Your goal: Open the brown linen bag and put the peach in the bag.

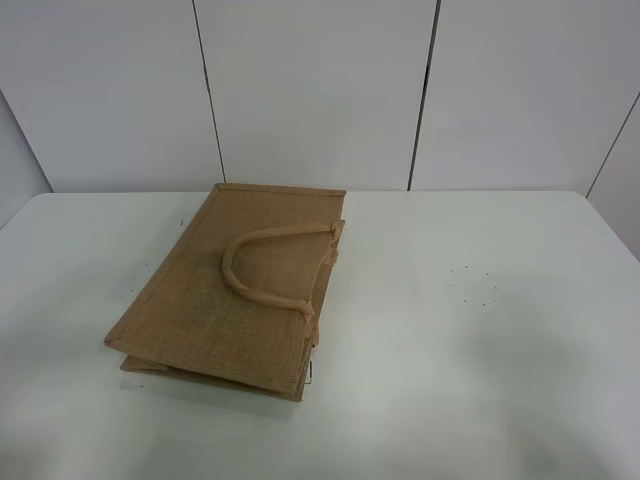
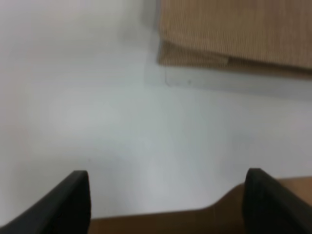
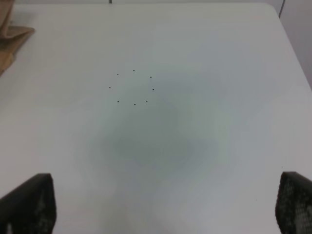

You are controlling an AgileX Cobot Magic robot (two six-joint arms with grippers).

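Note:
The brown linen bag (image 1: 235, 290) lies flat on the white table (image 1: 480, 340), left of the middle, with a looped tan handle (image 1: 262, 262) resting on top. A corner of the bag shows in the left wrist view (image 2: 234, 34) and an edge of it in the right wrist view (image 3: 9, 39). The peach is out of view. The left gripper (image 2: 168, 200) is open and empty, short of the bag's corner. The right gripper (image 3: 163, 209) is open and empty over bare table. Neither gripper shows in the exterior view.
A ring of small black dots (image 1: 474, 285) marks the table right of the bag; it also shows in the right wrist view (image 3: 132, 87). White wall panels (image 1: 320, 90) stand behind the table. A brown surface (image 2: 204, 219) shows below the left gripper.

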